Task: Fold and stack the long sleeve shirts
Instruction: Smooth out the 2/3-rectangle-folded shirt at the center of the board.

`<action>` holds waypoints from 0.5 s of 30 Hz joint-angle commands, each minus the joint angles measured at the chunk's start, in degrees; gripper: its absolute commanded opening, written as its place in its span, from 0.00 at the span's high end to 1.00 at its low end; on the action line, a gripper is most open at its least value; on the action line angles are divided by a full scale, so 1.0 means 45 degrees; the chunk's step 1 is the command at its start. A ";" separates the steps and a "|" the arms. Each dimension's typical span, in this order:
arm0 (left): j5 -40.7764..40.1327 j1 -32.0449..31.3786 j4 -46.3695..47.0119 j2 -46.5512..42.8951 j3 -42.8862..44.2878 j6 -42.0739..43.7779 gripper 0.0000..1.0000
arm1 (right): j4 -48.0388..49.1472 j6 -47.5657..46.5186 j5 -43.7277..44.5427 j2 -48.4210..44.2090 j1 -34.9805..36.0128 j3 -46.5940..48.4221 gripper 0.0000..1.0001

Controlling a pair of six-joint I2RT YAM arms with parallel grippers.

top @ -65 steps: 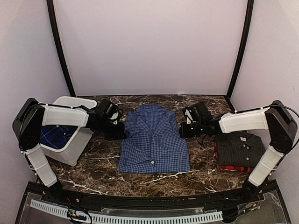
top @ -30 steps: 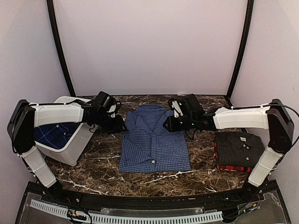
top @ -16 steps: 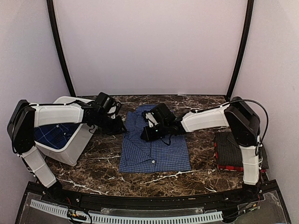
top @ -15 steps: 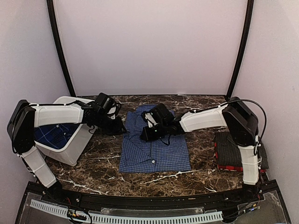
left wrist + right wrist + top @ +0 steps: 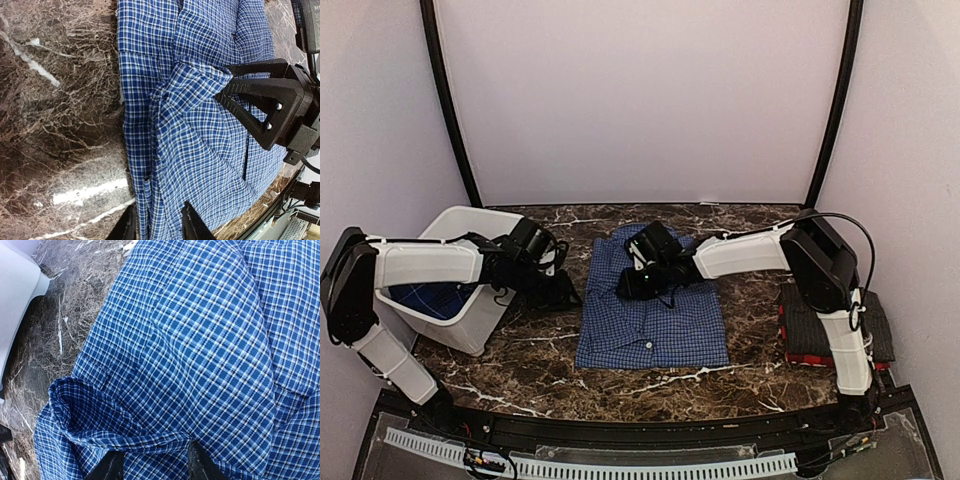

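Observation:
The blue-and-white checked shirt [image 5: 655, 315] lies flat at the table's middle, collar to the back. My right gripper [image 5: 626, 288] reaches across its upper left part and is part open around a raised fold of it [image 5: 125, 432]. The left wrist view shows that gripper [image 5: 265, 110] with cloth tented at its tip. My left gripper [image 5: 564, 297] is low at the shirt's left edge, open, with its jaws either side of that edge [image 5: 150, 200]. The black pinstriped shirt [image 5: 825, 315] lies folded on the red-and-black plaid one [image 5: 810, 358] at the right.
A white bin [image 5: 470, 325] stands tilted at the left with dark blue cloth [image 5: 425, 297] inside; its corner shows in the right wrist view [image 5: 15, 295]. The right arm's upright link stands over the folded stack. Bare marble [image 5: 60, 125] lies between bin and shirt.
My right gripper swept from the shirt's right edge leftward across its upper part. My left gripper moved only slightly, by the shirt's left edge.

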 commanded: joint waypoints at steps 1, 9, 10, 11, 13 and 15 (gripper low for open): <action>0.0448 -0.0305 0.0112 -0.0366 -0.0232 -0.0187 0.70 | -0.0175 -0.0192 0.0333 -0.0166 0.0109 0.0659 0.59; 0.0535 -0.0765 0.0171 -0.0354 -0.0347 -0.0457 0.71 | -0.0815 -0.0391 0.1193 0.0111 0.0641 0.1349 0.64; 0.0528 -0.0802 0.0174 -0.0335 -0.0357 -0.0489 0.70 | -0.1036 -0.0437 0.1270 0.0279 0.0647 0.1647 0.64; 0.0533 -0.0868 0.0166 -0.0322 -0.0359 -0.0517 0.70 | -0.1164 -0.0477 0.1280 0.0459 0.0662 0.1843 0.63; 0.0518 -0.0925 0.0134 -0.0365 -0.0360 -0.0561 0.70 | -0.1232 -0.0546 0.1319 0.0726 0.0701 0.2138 0.61; 0.0511 -0.0959 0.0064 -0.0487 -0.0401 -0.0582 0.70 | -0.1276 -0.0600 0.1320 0.1035 0.0709 0.2452 0.58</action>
